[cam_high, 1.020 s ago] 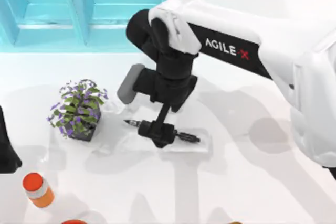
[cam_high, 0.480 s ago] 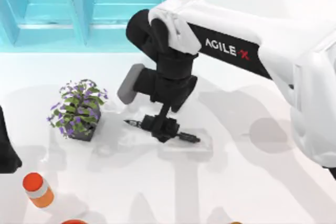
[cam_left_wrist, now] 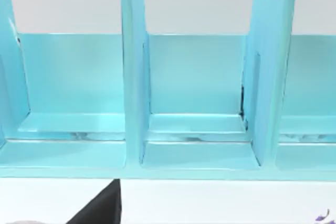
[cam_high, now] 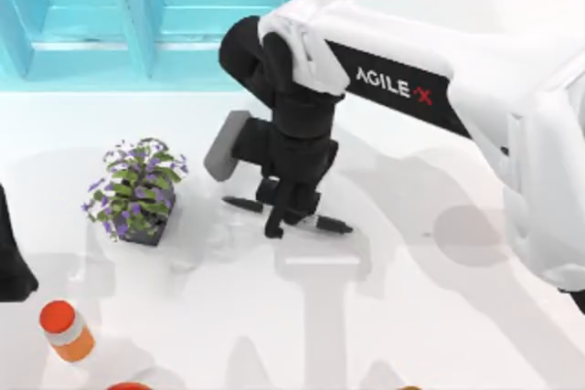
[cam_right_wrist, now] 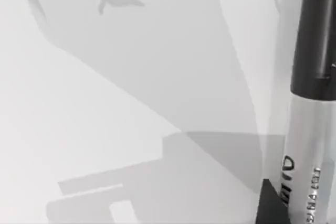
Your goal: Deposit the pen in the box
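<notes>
Right tool [cam_high: 285,216] is clamped across the middle of the slim white ballpoint pen with black ends [cam_high: 291,216], just right of the small purple-flowered potted plant [cam_high: 137,191], a mid-barrel hold likely keeping it level for carrying. Beyond the plant stands the large turquoise divided box [cam_high: 137,47]. Left arm is parked at the worktop's [cam_high: 439,317] left edge.

Right tool [cam_high: 285,216] apparently higher, pen [cam_high: 324,223] aboard

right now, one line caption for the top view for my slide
Right claw down over the pen lying on the table, right of the plant and in front of the turquoise box.
</notes>
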You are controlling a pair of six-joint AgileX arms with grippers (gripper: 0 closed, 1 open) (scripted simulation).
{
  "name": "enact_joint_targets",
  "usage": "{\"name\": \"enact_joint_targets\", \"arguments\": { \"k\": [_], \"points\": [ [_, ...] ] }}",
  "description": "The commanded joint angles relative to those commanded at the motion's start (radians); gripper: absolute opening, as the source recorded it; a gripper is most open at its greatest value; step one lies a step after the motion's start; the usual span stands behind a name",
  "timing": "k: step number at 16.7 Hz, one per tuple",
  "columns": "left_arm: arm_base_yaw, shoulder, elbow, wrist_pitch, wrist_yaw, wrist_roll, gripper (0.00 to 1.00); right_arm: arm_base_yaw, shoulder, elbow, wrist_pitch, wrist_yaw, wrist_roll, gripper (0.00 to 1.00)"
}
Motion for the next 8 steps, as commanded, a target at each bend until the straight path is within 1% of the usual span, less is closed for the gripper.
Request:
{"name": "enact_joint_targets", "arguments": {
  "k": [7, 8],
  "points": [
    [0.000, 0.000, 0.000, 0.000, 0.000, 0.000, 1.00, 0.000, 0.000, 0.000, 0.000, 0.000, 0.000, 0.00],
    [0.000, 0.000, 0.000, 0.000, 0.000, 0.000, 1.00, -0.015, -0.052, 0.025, 0.001, 0.037, -0.021, 0.00]
  ]
}}
